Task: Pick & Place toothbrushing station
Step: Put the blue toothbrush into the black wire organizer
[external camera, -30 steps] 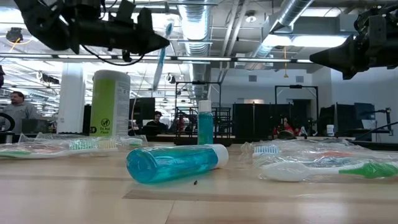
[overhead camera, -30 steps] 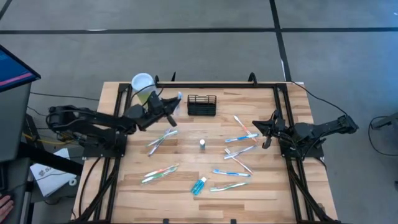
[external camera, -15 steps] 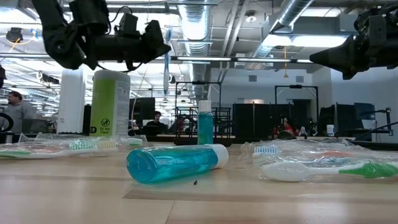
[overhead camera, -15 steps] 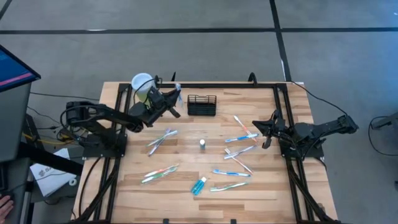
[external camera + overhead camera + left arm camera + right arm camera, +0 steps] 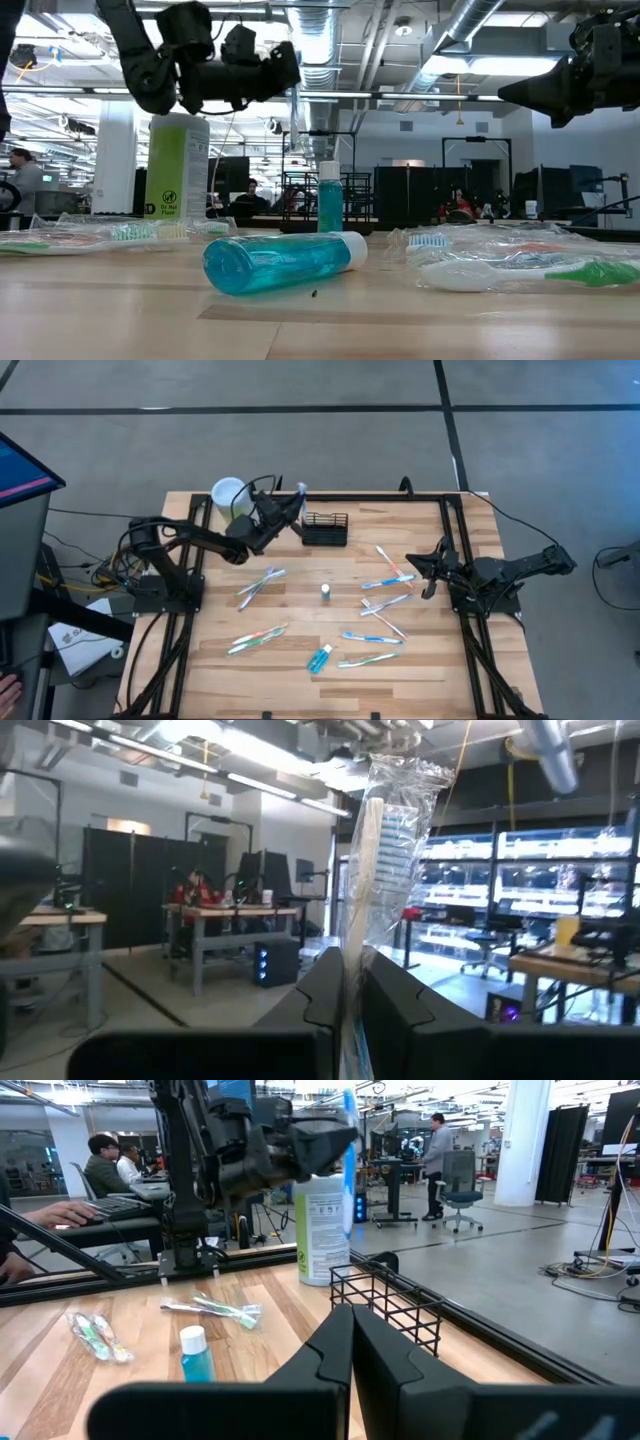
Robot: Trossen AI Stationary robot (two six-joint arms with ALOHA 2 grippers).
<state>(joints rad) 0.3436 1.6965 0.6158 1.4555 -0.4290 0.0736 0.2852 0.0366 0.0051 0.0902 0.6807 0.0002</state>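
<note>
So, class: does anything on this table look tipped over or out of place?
Yes: the blue bottle lies on its side near the front edge, while a similar bottle stands upright mid-table. Wrapped toothbrushes lie scattered at all angles outside the basket.

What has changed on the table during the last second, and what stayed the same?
The left gripper, shut on a wrapped toothbrush, carried it from beside the pale-green canister across toward the black wire basket, and it is now at the basket's left edge. The right gripper stayed shut and parked at the right. The loose toothbrushes and the blue tube did not move.
</note>
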